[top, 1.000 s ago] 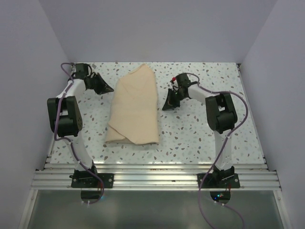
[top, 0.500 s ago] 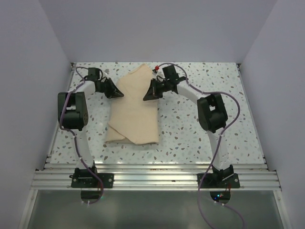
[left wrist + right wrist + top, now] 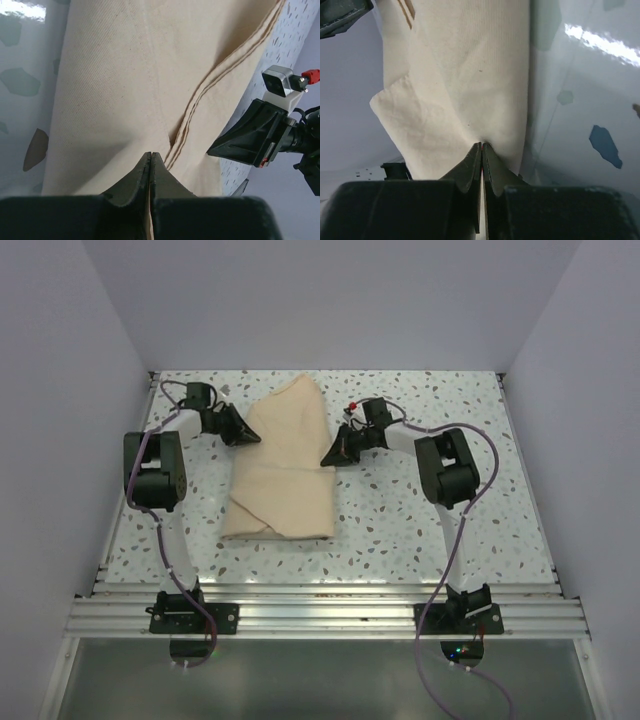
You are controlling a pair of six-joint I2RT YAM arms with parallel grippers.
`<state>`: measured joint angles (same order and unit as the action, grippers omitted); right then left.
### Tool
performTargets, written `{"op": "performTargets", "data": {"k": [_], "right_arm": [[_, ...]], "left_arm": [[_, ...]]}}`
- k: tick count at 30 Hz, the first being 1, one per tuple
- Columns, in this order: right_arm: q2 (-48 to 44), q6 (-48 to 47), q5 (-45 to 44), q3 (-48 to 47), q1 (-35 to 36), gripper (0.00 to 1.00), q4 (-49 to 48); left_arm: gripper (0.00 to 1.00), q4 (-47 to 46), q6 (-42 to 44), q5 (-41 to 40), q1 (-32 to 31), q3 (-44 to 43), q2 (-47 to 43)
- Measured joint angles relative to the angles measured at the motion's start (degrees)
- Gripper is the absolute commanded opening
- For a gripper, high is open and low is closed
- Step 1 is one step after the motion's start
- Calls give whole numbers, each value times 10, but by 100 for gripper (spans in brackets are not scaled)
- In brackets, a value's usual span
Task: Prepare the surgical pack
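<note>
The tan sheet (image 3: 282, 465) lies folded in a long bundle on the table (image 3: 420, 520), a bit left of centre. Left gripper (image 3: 252, 437) and right gripper (image 3: 327, 461) are both clamped closed, tips at its opposite side edges. Can't tell if any cloth is actually nipped. It looks light, soft and floppy, so I'd pinch a loose top-layer edge, not the whole stack.

The folded sheet (image 3: 282, 465) is laid on the bench (image 3: 420, 510), in the upper middle of the frame. The left claw (image 3: 252, 438) is placed at its left edge and the right claw (image 3: 327, 462) at its right edge.
</note>
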<state>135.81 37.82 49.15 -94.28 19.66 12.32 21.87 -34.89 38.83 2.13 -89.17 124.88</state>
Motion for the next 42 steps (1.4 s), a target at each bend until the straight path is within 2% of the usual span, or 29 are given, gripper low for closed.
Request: {"op": "performTargets", "data": {"k": [6,10,16,18,30,36,42], "right_arm": [[16,5,-5,-72,7,3,3],[43,38,-4,-130,9,3,-33],[105,95,-14,-143,9,3,-101],[124,120,7,-154,7,3,-119],[207,202,-68,-284,0,9,-184],[263,236,-115,-386,-11,14,-185],[277,273,-172,-405,-24,24,-212]], "left_arm": [[9,-14,-9,8,0,-25,14],[9,-31,-22,16,0,-41,40],[9,-36,-40,28,3,-66,92],[9,-36,-48,43,6,-79,103],[10,-97,-127,79,22,-150,168],[10,-184,-194,87,26,-184,210],[10,-305,-281,89,27,-184,239]]}}
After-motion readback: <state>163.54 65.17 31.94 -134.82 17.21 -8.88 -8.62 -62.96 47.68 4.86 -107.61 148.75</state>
